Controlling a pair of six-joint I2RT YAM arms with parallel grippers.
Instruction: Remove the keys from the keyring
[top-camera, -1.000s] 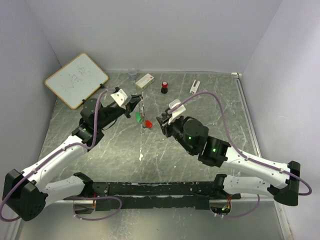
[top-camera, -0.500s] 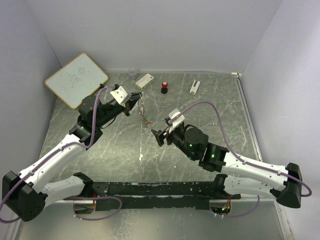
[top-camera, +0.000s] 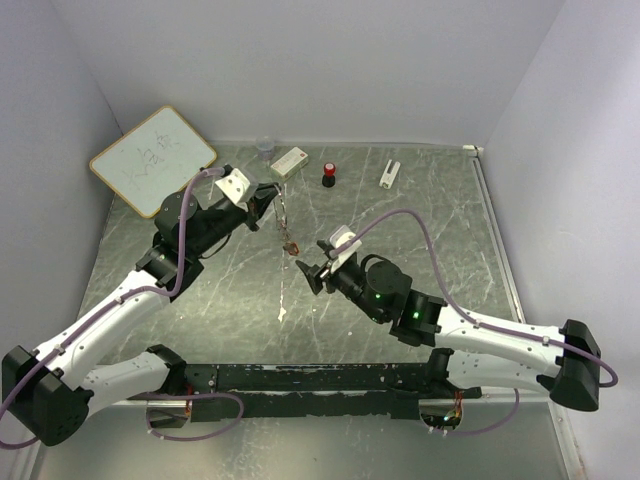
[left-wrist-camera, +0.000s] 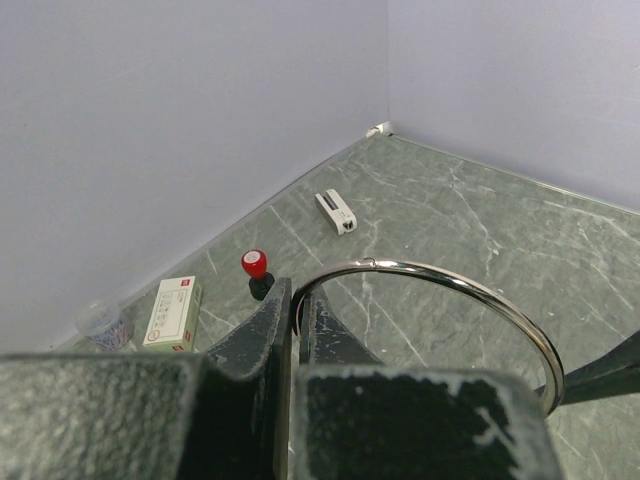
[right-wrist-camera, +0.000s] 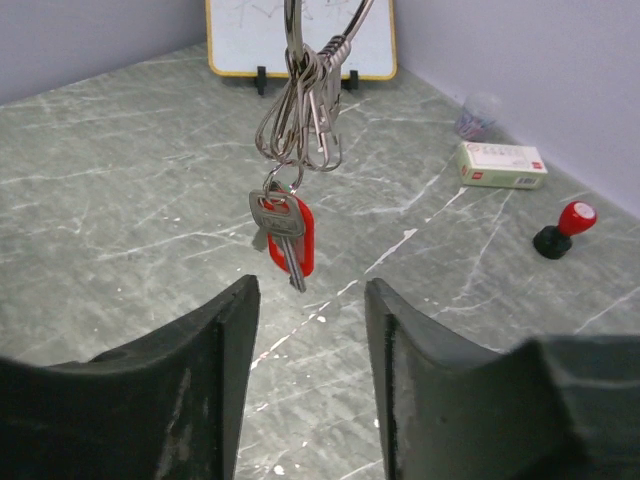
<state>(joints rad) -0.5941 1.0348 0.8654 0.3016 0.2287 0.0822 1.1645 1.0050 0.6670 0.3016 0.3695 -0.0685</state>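
My left gripper (top-camera: 268, 200) is shut on the keyring (top-camera: 285, 215), a thin silver loop held above the table. In the left wrist view the fingers (left-wrist-camera: 270, 320) pinch the keyring (left-wrist-camera: 455, 278) at its left end. Several silver clips (right-wrist-camera: 300, 120) hang from the ring in the right wrist view. Below them hang the keys (right-wrist-camera: 285, 235): a silver blade in front of a red plastic head. The green head is hidden. My right gripper (right-wrist-camera: 308, 330) is open and empty, just below and in front of the keys, also seen from the top (top-camera: 310, 272).
A whiteboard (top-camera: 152, 160) leans at the back left. Along the back stand a plastic cup (top-camera: 265, 148), a white box (top-camera: 289, 161), a black cylinder with a red cap (top-camera: 328, 174) and a small white piece (top-camera: 389, 173). Walls close three sides.
My right gripper has moved from beside the keys toward the near side and left, ending under them. The hanging keys have turned, so the green head no longer shows.
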